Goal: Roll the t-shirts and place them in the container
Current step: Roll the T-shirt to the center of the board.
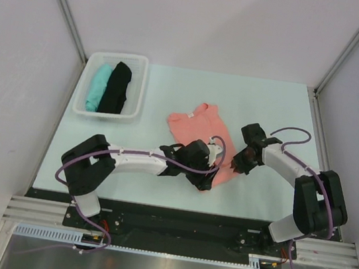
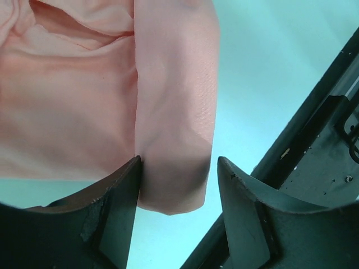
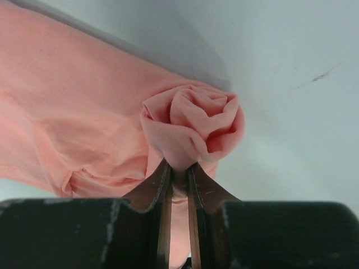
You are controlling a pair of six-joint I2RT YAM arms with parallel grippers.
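Note:
The salmon-pink t-shirt (image 1: 196,127) lies in the middle of the table, its near part rolled up. My right gripper (image 1: 240,162) is shut on the right end of the roll (image 3: 193,123), which bunches into a spiral just past its fingertips (image 3: 179,168). My left gripper (image 1: 208,177) is open around the other end of the roll (image 2: 176,112). Its left finger (image 2: 120,207) touches the cloth and its right finger (image 2: 241,207) stands clear of it. The teal t-shirt (image 1: 97,87) and the black t-shirt (image 1: 116,87) lie rolled in a white basket.
The white basket (image 1: 106,115) stands at the table's back left. The black rail of the table's front edge (image 2: 314,140) runs close to my left gripper. White walls enclose the table on three sides.

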